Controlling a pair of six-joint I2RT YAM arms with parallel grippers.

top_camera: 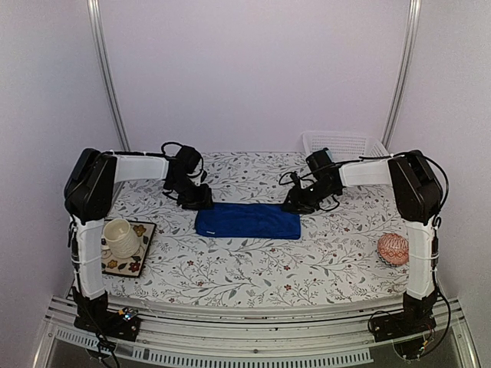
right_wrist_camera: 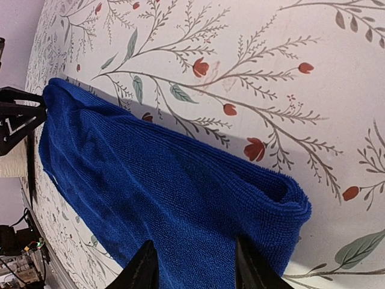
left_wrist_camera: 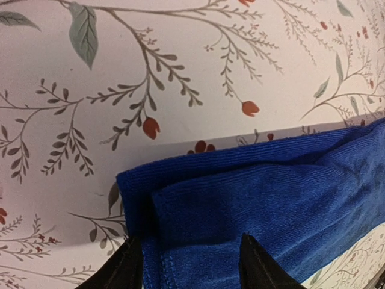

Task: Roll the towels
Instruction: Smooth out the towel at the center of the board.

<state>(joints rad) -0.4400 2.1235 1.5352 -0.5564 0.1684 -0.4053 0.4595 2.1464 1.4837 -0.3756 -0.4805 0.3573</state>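
The royal-blue towel (top_camera: 247, 221) lies folded into a long flat strip in the middle of the table. My left gripper (top_camera: 201, 201) is at its left end, my right gripper (top_camera: 295, 203) at its right end. In the left wrist view the gripper (left_wrist_camera: 189, 265) is open, both fingertips (left_wrist_camera: 127, 268) low over the towel's folded left end (left_wrist_camera: 258, 198). In the right wrist view the gripper (right_wrist_camera: 195, 265) is open, its fingertips (right_wrist_camera: 144, 268) over the towel's layered right end (right_wrist_camera: 180, 186). The light-blue towel is out of view.
A cream cup (top_camera: 120, 236) stands on a floral square mat (top_camera: 140, 249) at the front left. A pink-red patterned ball (top_camera: 393, 248) sits at the front right. A white basket (top_camera: 341, 143) stands at the back right. The table has a floral cloth (top_camera: 253, 268).
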